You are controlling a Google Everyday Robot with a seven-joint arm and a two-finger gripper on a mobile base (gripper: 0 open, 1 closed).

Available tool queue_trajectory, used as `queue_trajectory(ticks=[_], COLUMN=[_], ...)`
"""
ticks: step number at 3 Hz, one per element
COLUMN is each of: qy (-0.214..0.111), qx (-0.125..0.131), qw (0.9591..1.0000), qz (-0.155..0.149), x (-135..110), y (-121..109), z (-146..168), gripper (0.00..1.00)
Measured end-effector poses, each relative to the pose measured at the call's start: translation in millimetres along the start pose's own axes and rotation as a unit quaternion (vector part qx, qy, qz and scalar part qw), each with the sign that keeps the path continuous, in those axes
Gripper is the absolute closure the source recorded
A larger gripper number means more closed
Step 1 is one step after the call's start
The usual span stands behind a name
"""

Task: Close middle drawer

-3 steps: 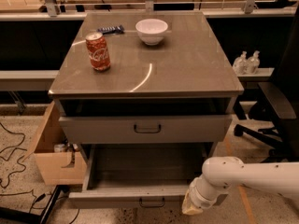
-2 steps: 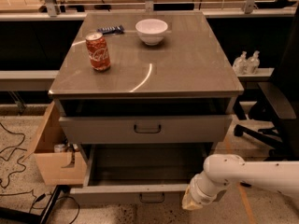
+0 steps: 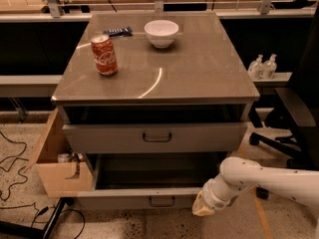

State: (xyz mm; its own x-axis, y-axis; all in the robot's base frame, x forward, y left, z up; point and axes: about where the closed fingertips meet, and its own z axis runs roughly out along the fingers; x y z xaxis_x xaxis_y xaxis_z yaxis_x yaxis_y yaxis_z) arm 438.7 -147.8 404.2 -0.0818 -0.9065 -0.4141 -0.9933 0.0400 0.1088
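Note:
The middle drawer [image 3: 124,199] of the grey-brown cabinet [image 3: 199,73] is pulled far out. Its deep tray is open and dark inside, and its low front panel carries a small dark loop handle [image 3: 162,201]. My gripper [image 3: 203,210] is at the end of the white arm [image 3: 269,179] that comes in from the right. It sits low at the right end of that front panel, at or just in front of it. Whether it touches the panel does not show.
The taller-fronted top drawer [image 3: 154,137] is slightly open above. A red soda can [image 3: 105,55], a white bowl [image 3: 161,33] and a dark packet [image 3: 118,31] stand on top. An open cardboard box [image 3: 57,168] sits left, a dark chair [image 3: 289,118] and bottles [image 3: 263,66] right.
My gripper has shifted a little left and up, towards the right end of the middle drawer's front. The drawer itself has moved partly inward.

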Motion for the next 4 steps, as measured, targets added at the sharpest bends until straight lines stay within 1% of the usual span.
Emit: queue_trajectory(ticks=[1,2,3,4], qy=[-0.032,-0.054,-0.068,-0.075], qx=[0.001,0.007,0.016,0.020], qw=[0.9995,0.9985,0.9975,0.9968], qz=[-0.007,-0.010,-0.015,-0.017], x=[-3.5,-5.9,-10.2,-14.4], y=[-14.4,-27.0,-37.4,-42.9], z=[0.3,-1.4,-4.8,-6.0], gripper=[1.00,1.00,1.00,1.00])
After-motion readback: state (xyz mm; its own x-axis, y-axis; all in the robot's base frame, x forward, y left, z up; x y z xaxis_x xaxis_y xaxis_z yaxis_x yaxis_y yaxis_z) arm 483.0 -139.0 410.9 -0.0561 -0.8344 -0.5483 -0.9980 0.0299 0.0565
